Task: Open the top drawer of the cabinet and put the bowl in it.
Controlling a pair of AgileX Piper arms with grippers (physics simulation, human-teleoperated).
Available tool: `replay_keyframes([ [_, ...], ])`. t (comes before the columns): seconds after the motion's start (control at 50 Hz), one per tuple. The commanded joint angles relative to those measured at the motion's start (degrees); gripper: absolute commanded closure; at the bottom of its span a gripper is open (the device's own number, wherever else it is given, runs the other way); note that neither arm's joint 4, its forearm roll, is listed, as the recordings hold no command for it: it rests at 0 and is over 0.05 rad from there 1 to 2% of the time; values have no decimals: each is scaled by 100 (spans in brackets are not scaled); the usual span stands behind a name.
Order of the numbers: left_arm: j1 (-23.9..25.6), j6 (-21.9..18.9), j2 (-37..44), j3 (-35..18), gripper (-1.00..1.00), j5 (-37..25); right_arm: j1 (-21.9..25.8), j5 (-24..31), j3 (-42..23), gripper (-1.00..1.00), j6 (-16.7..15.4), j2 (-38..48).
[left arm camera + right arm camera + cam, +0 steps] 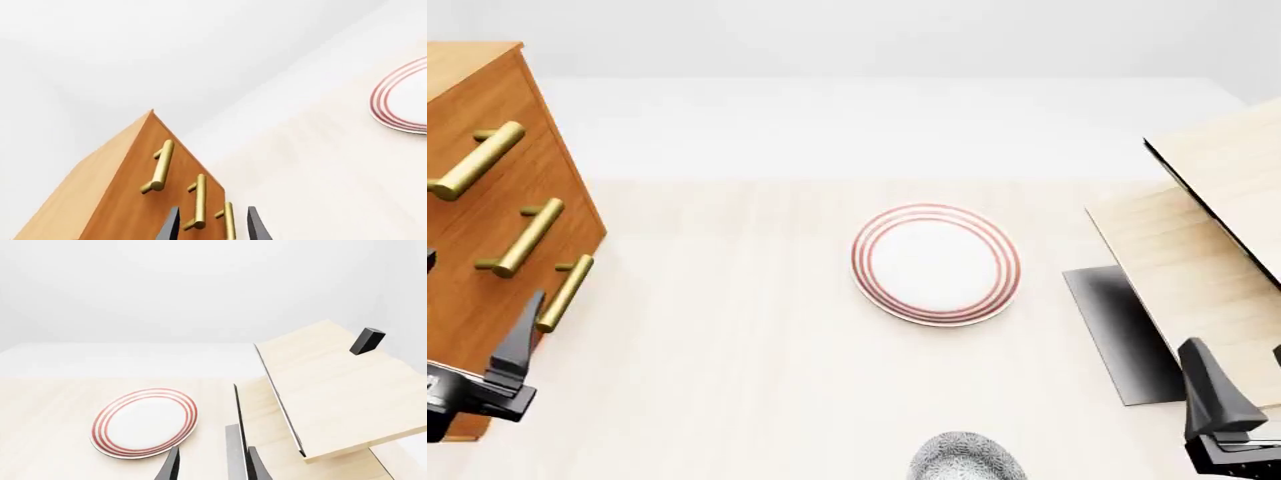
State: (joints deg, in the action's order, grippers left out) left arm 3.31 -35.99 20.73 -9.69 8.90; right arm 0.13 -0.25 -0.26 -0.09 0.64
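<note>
Pale counter point(761, 350), cabinet point(481, 200) at nine o'clock, top drawer point(461, 120) shut; left gripper point(213, 225), jaws spread, lines up on handles; bowl point(965, 458) waits at six o'clock.

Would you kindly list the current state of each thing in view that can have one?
top drawer: closed, flush with the cabinet front.
two lower drawers: closed.
bowl: on the table, at the near edge of the front view, not held.
plate: flat on the table, nothing on it.
left gripper: open, near the lowest handle.
right gripper: open, holding nothing.
</note>
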Motion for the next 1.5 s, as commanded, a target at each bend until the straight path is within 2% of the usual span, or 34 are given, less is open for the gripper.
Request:
replay_keyframes([
  [0.02,-64,-741,311,-138,-100,211,-3,3,3,-100,-1,-9],
  [0.1,-171,-1206,578,80,-100,653,-3,3,3,-100,1,-10],
  [0.22,-237,-1590,914,164,-100,1090,-5,3,3,-100,3,-8],
  [0.26,-266,-1880,1173,268,-100,1459,-4,3,3,-100,3,-9],
  [0.46,-214,-2358,1804,29,-100,1979,-3,3,3,-100,1,-8],
  [0.52,-265,-2812,2135,142,-100,2459,-4,3,3,-100,1,-9],
  [0.56,-234,-2790,2189,19,-100,2397,-5,3,3,-100,1,-7],
  [0.62,-201,-3053,2461,-22,-100,2622,-4,3,3,-100,1,-8],
  [0.66,-297,-3536,2901,215,-100,3333,-3,3,3,-100,0,-9],
  [0.68,-222,-3483,2949,123,-100,3279,-4,3,3,-100,3,-9],
  [0.7,-82,-3190,2750,-175,-100,2794,-3,3,3,-100,1,-9],
  [0.72,-95,-3254,2756,-201,-100,2778,-5,3,3,-100,1,-10],
  [0.74,-149,-3453,2948,-122,-100,3069,-4,3,3,-100,0,-8],
  [0.78,-102,-3379,2964,-255,-100,2934,-3,3,3,-100,2,-10],
  [0.82,-81,-3505,3132,-281,-100,3060,-3,3,3,-100,0,-8],
  [0.86,-119,-3767,3511,-257,-100,3407,-3,3,3,-100,-1,-9],
  [0.94,-62,-3714,3660,-420,-100,3329,-3,3,3,-100,-1,-8],
  [1.04,-107,-4073,4121,-409,-100,3720,-4,3,3,-100,1,-9],
  [1.24,-111,-4254,4164,-614,-100,3592,-3,3,3,-100,1,-6],
  [1.48,-319,-4721,4407,-503,-100,3997,-5,3,3,-100,1,-8],
  [1.5,-369,-4907,4530,-410,-100,4213,-3,3,3,-100,1,-7],
])
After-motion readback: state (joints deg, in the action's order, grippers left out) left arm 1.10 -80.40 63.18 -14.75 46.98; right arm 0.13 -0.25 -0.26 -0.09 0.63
